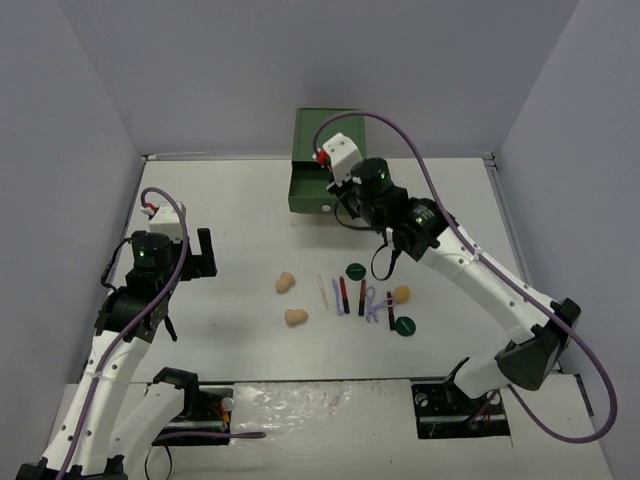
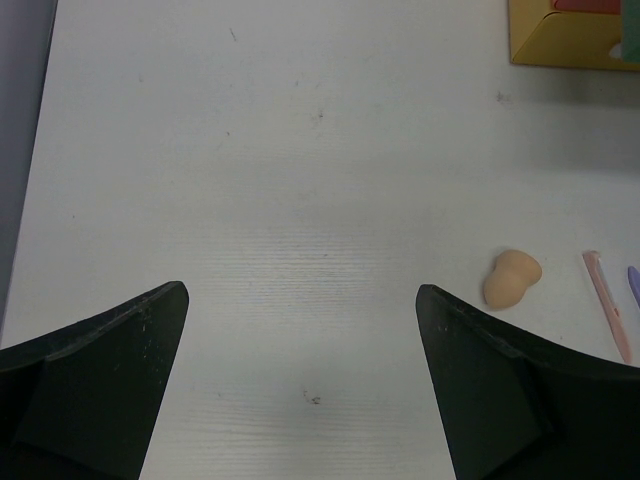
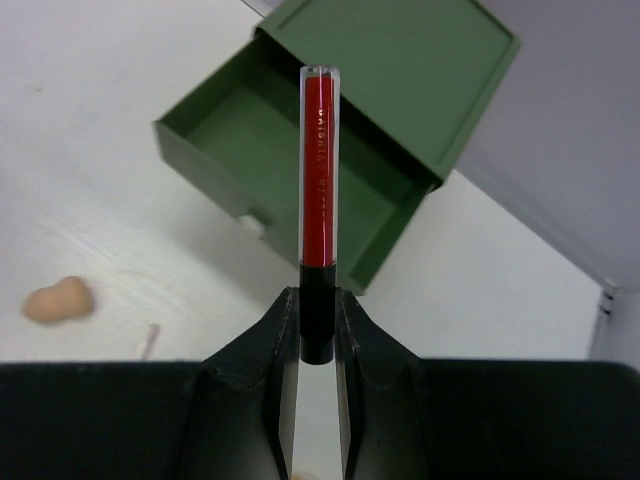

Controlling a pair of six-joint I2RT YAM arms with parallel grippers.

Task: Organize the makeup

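Observation:
My right gripper (image 3: 318, 300) is shut on the black end of a red-and-black stick (image 3: 319, 170) and holds it upright in front of the open drawer (image 3: 290, 160) of the green box; it is also in the top view (image 1: 338, 192). The rest of the makeup lies mid-table: three tan sponges (image 1: 285, 283) (image 1: 296, 318) (image 1: 402, 294), two green discs (image 1: 355, 270) (image 1: 404, 325), black-and-red sticks (image 1: 343, 293), lilac tools (image 1: 372, 300) and a pale orange stick (image 1: 322, 290). My left gripper (image 2: 300, 292) is open and empty over bare table at the left (image 1: 200, 252), apart from a sponge (image 2: 512, 278).
The green drawer box (image 1: 322, 150) stands at the back centre with its drawer pulled towards me. Something yellow shows at the top right of the left wrist view. Grey walls close in the table on three sides.

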